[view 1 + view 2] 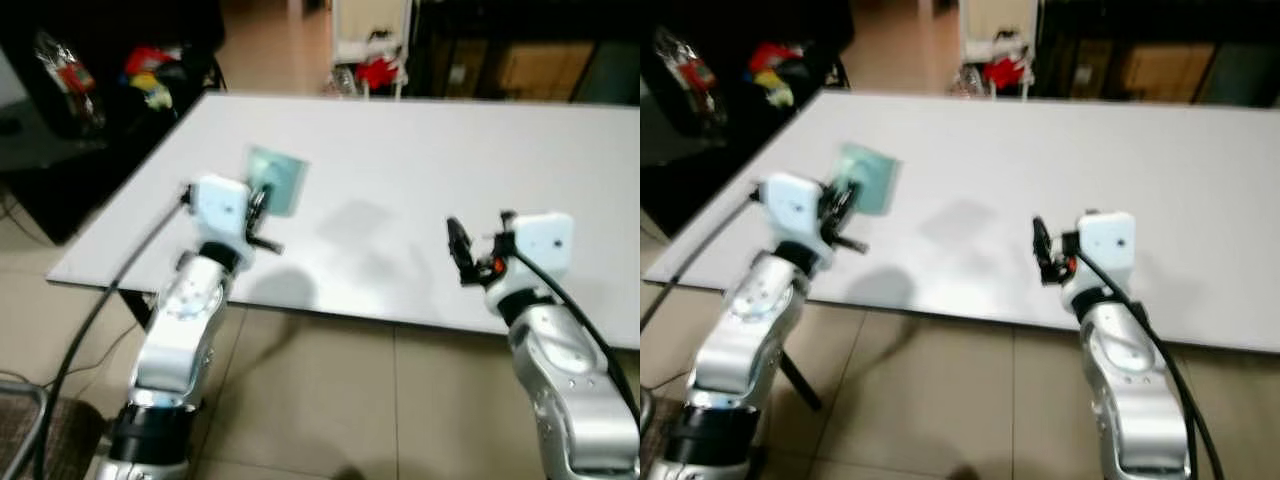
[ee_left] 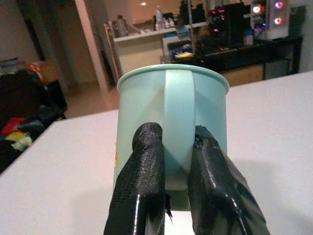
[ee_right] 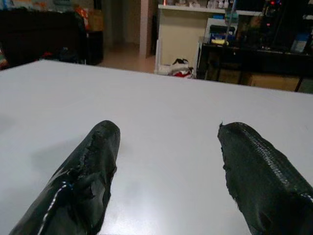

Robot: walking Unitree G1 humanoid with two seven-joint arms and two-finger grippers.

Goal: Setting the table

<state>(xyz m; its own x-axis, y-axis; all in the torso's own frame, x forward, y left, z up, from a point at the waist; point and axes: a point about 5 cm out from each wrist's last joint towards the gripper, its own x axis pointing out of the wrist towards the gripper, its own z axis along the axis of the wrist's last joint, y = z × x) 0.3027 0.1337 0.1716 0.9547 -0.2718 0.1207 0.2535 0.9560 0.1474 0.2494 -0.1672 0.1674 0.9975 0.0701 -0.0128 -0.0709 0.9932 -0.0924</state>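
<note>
Beige floor tiles (image 1: 330, 400) run beneath the near edge of a wide, plain white rectangular table (image 1: 430, 160), over which both silver arms reach. On the robot's left, the left gripper (image 2: 168, 171) has its two black fingers (image 2: 139, 186) pinched on the broad handle of a pale mint-green mug (image 2: 172, 122), one finger on each side of the handle, the mug's open rim pointing up. From the head views this mug (image 1: 276, 180) sits just past the gripper, over the near-left part of the tabletop, tilted; it does not touch the surface. On the robot's right, the right gripper (image 3: 168, 171) hovers over the near-right part of the table, its jaws spread wide with bare tabletop between the fingers (image 3: 88, 171). A black cable (image 1: 95, 310) trails down from the left arm toward the floor. Beyond the far edge of the table stand a dark shelf unit (image 3: 254, 54) and a cream counter (image 3: 183, 34), with red and yellow clutter (image 1: 150, 75) heaped against dark furniture at the far left.
</note>
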